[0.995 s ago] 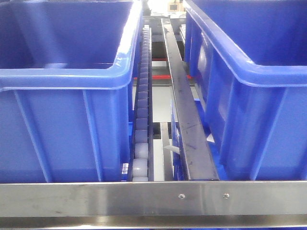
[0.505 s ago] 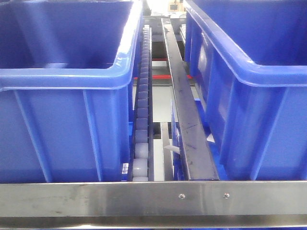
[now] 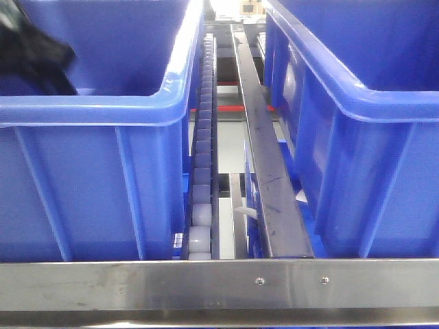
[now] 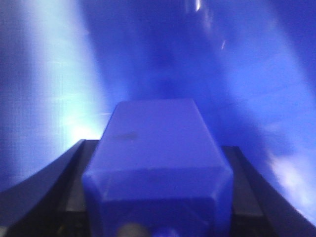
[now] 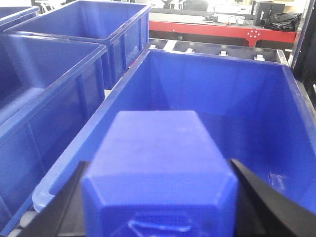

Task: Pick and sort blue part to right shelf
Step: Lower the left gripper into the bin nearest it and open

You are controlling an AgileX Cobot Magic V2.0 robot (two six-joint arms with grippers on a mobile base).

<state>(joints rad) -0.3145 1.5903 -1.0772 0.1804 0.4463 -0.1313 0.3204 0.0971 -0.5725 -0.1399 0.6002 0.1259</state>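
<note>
In the left wrist view the chamfered blue block is the body of my left gripper [image 4: 157, 148], which is part open with no part to be seen in it; blurred blue crate wall fills the background. The right wrist view shows the blue body of my right gripper [image 5: 158, 165], with no part to be seen in it, above the near rim of a large blue crate [image 5: 217, 89]. From the front, the right shelf shows its steel front rail [image 3: 219, 281], a roller track [image 3: 202, 171] and two blue crates [image 3: 89, 110] [image 3: 384, 103]. My dark left arm [image 3: 34, 48] reaches into the left crate.
A steel divider bar [image 3: 267, 171] runs between the crates beside the rollers. More blue crates [image 5: 49, 74] [image 5: 108, 19] stand left of the right gripper's crate. A red bench [image 5: 207, 27] with clutter lies behind them.
My left arm has come into the front view at the top left, over the left crate. The crates and rails have not moved.
</note>
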